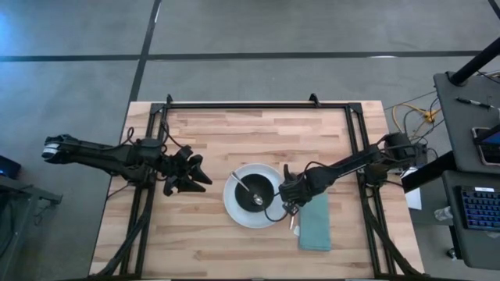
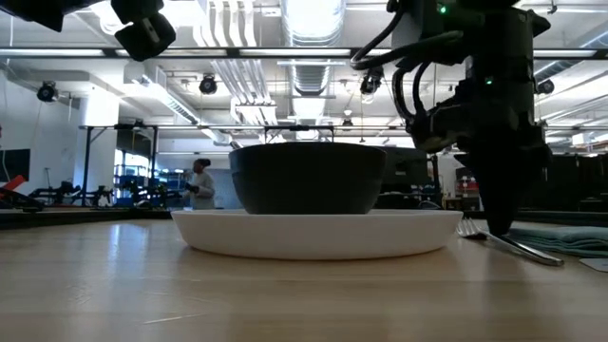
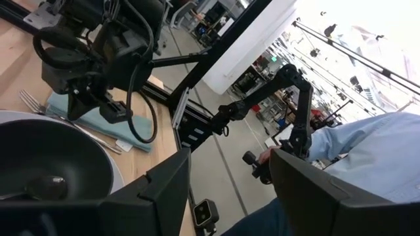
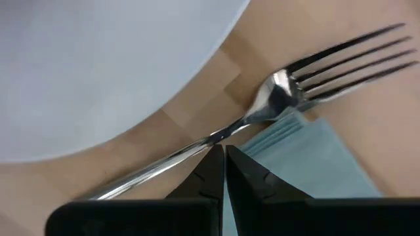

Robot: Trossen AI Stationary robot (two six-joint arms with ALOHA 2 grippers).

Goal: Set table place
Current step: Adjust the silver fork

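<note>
From above, the right gripper (image 1: 291, 204) is hovering low over the fork (image 1: 292, 221), which is lying between the white plate (image 1: 234, 211) and the teal napkin (image 1: 316, 222) on the bench (image 1: 234, 133), while the left gripper (image 1: 194, 176) is waiting with jaws spread beside the plate. In the low view the fork (image 2: 508, 242) is resting flat just beside the plate (image 2: 318, 233), which is carrying the black bowl (image 2: 306, 178). In the right wrist view the right jaws are pressed together with nothing between them, just over the handle of the fork (image 4: 262, 115), whose long axis is running along the napkin's (image 4: 308, 154) edge with tines pointing away from the gripper; being thin, stiff, light and probably slippery, it is best pinched across the handle.
</note>
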